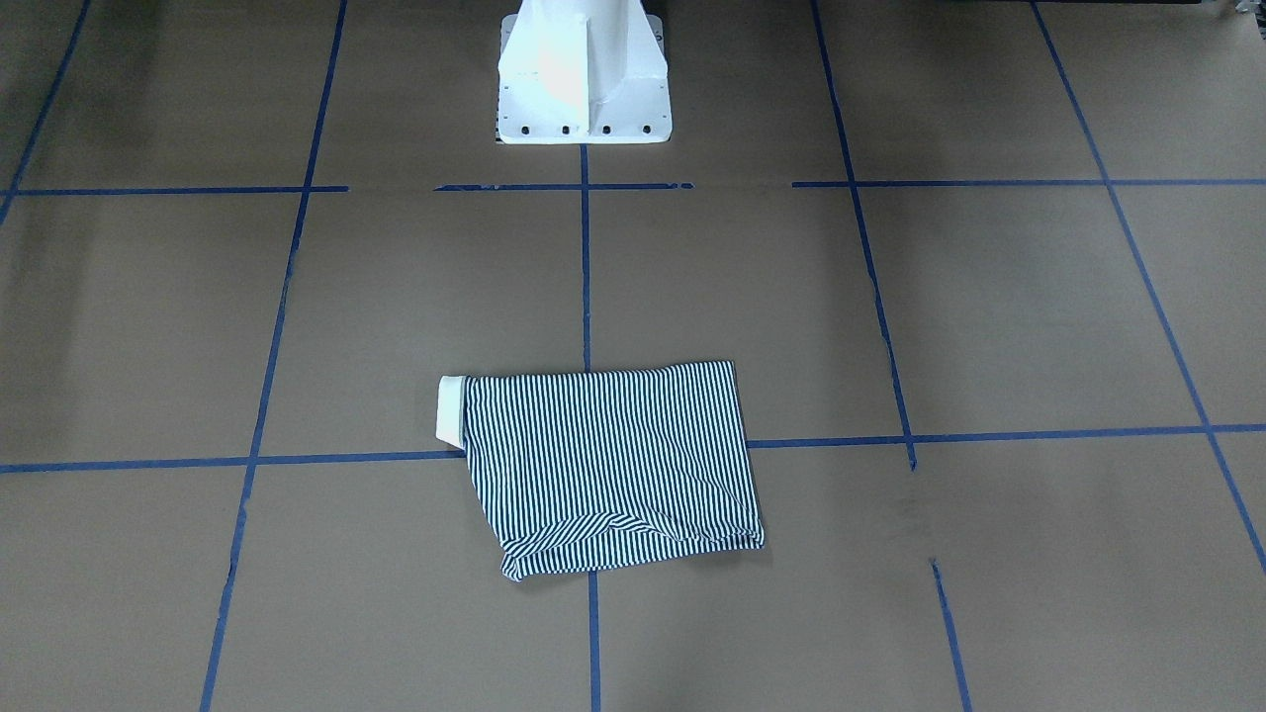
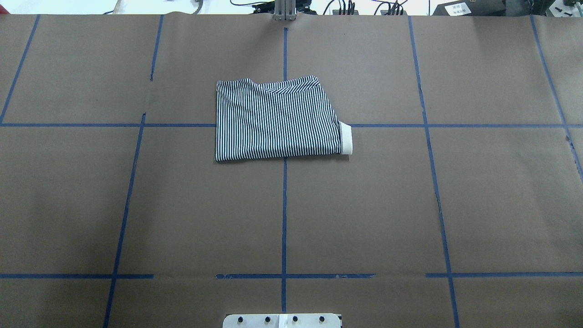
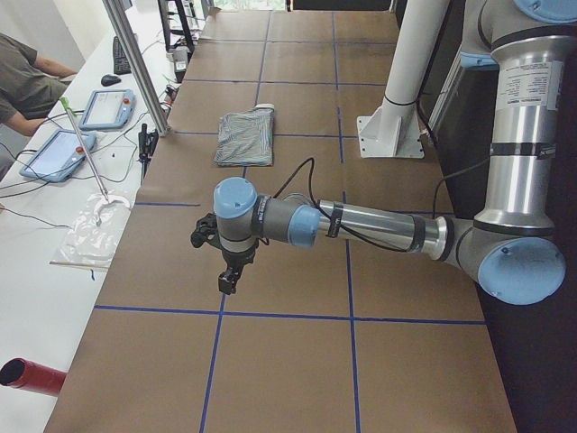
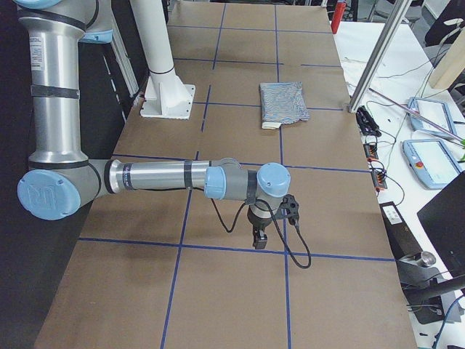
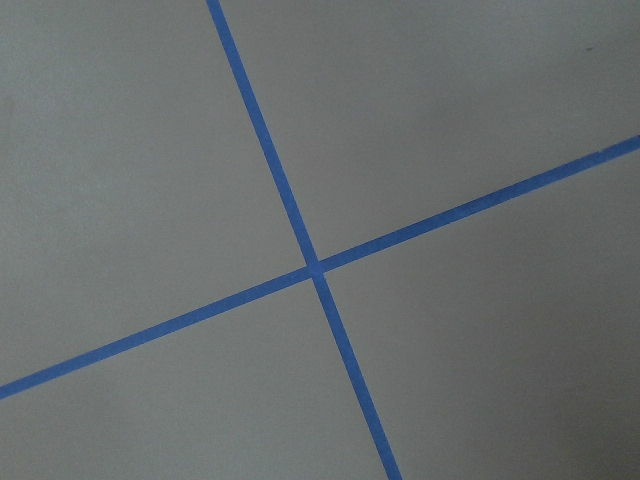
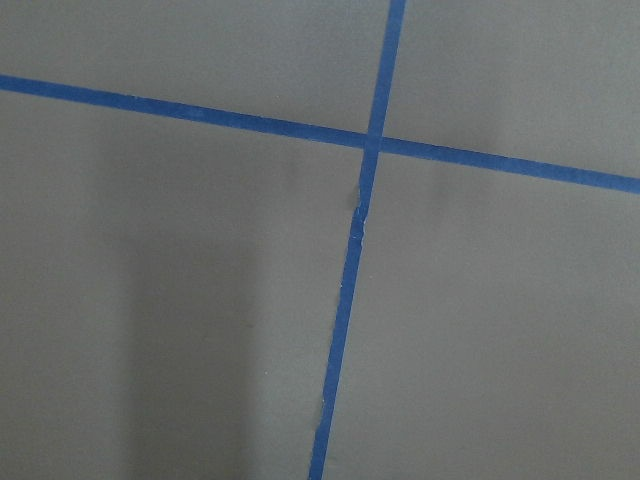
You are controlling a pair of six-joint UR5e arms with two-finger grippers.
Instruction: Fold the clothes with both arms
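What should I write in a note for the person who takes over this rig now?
Left gripper: holds nothing, above the brown paper-covered table toward its left end; open or shut, cannot tell.
Right gripper: same, toward the right end.
Navy-and-white striped polo shirt: lies flat across the blue centre tape line, on the operators' side, touched by neither gripper.
Done: shirt is folded into a compact rectangle, cream collar poking out on the robot's right.
To do: probably nothing; perhaps straighten the uneven far edge.

Striped polo shirt (image 2: 278, 120) lies folded flat, roughly rectangular.
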